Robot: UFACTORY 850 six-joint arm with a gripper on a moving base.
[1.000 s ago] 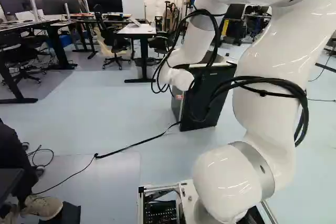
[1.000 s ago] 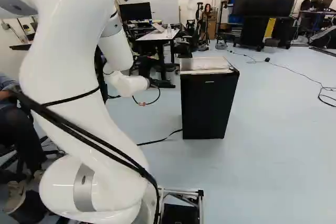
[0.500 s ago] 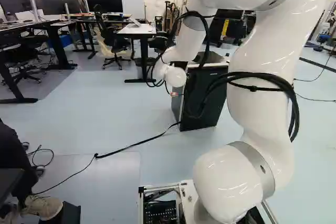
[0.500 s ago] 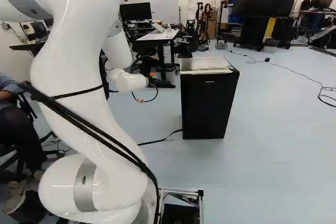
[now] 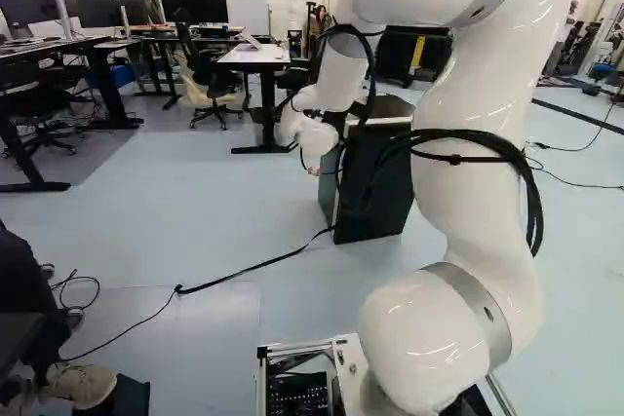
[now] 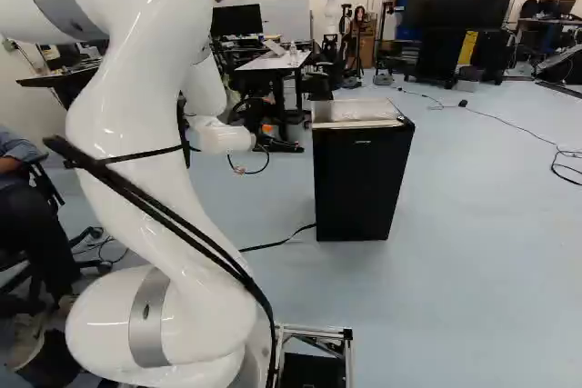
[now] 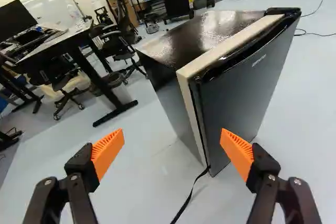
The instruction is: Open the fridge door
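Carefully, the approach is calling for one finger to be lining up with the free edge of the door [image 7: 244, 90], then pulling along its swing without tipping the fridge [image 6: 359, 188]. The white arm [image 5: 487, 182] is arching forward, its wrist [image 5: 312, 133] hanging canted near the fridge, which is standing on the floor ahead, apparently closed. The gripper [image 7: 172, 136] is holding nothing, its orange-padded fingers standing wide apart.

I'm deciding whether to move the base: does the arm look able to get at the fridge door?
Probably yes, though reach is hard to judge: the tool stands open short of the door, with nothing visible between them; the black cable lies on the floor.
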